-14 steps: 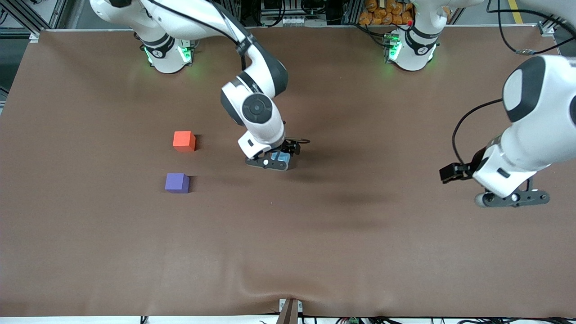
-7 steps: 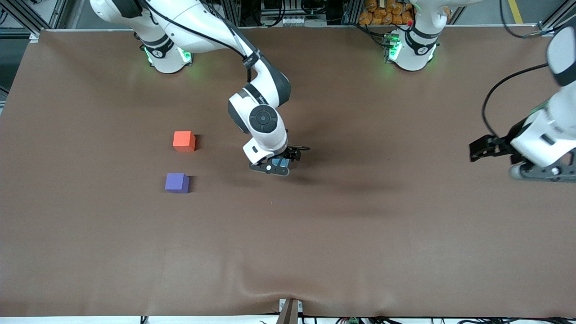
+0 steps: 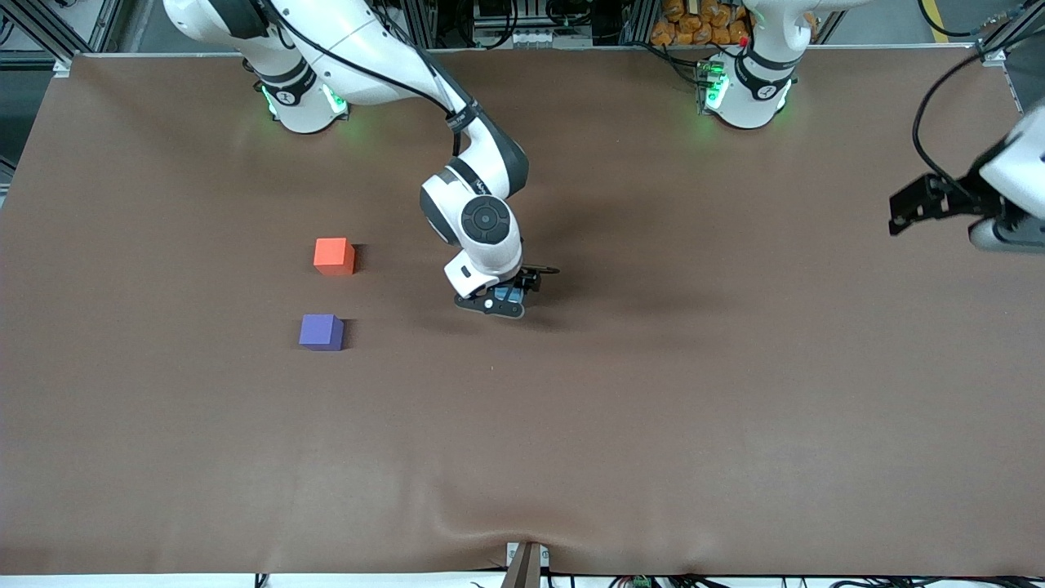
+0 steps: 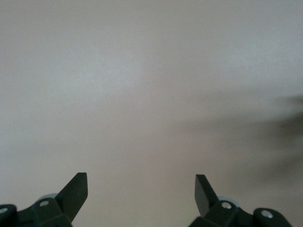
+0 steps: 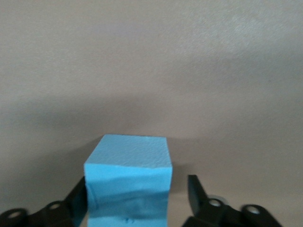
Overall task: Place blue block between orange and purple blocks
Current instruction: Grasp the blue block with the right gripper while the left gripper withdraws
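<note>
A: My right hand (image 5: 137,198) straddles the blue block (image 5: 128,182) mid-surface, fingers closing, one not yet touching; left hand (image 4: 141,191) waits spread

B: So orange block (image 3: 334,256) and purple block (image 3: 321,332) have no block between them yet; lift and placement remain

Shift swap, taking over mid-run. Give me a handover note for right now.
Right gripper: down at the table, jaws open around the blue block; a gap shows on one side, so no grip yet.
Left gripper: jaws open, empty, waiting over bare table at the left arm's end.
Things: the orange block and the purple block stand apart, orange farther from the front camera. The blue block sits on the table toward the left arm's end from them.
Done: approach.
Left: close, lift, carry, set blue down in the gap between orange and purple, release.
</note>
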Available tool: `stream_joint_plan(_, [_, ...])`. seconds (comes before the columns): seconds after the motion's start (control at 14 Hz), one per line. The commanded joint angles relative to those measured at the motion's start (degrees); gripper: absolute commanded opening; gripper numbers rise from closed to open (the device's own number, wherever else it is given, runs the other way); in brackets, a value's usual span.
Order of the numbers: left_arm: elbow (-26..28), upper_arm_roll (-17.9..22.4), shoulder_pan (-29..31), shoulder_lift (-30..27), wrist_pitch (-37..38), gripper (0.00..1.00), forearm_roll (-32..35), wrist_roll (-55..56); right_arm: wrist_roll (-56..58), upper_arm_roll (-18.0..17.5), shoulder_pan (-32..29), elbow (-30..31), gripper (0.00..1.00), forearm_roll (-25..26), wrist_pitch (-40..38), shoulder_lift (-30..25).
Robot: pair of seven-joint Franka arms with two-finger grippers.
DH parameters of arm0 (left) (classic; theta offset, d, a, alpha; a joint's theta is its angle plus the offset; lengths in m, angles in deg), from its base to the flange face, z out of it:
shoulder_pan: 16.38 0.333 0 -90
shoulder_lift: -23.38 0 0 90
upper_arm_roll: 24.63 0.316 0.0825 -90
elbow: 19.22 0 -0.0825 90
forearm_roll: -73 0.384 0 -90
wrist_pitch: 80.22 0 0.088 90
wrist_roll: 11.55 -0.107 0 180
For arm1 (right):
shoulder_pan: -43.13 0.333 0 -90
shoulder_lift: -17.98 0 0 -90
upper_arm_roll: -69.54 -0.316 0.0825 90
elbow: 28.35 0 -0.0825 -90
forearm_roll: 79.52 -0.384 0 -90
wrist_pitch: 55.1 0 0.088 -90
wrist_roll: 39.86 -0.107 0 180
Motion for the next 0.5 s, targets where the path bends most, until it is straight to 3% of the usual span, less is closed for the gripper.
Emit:
stream_joint_plan(0.0, [4.06,2.24,-0.96,-3.36,0.34,1.00,-0.82,-1.10,-1.14,-0.05,-0.52,0.09,0.00,0.98,-0.30,-1.53])
stream_joint_plan(0.21, [3.62,2.41,-1.30,-3.53,1.48,1.00,-0.83,-1.02,0.17,-0.13,-5.33,-4.29,0.00,0.72,-13.60,-6.17])
stream_joint_plan(0.43, [2.93,2.06,-2.18,-3.53,1.48,1.00,-0.92,1.43,13.93,0.04,-12.18,-4.14,0.00,0.63,-26.72,-13.90])
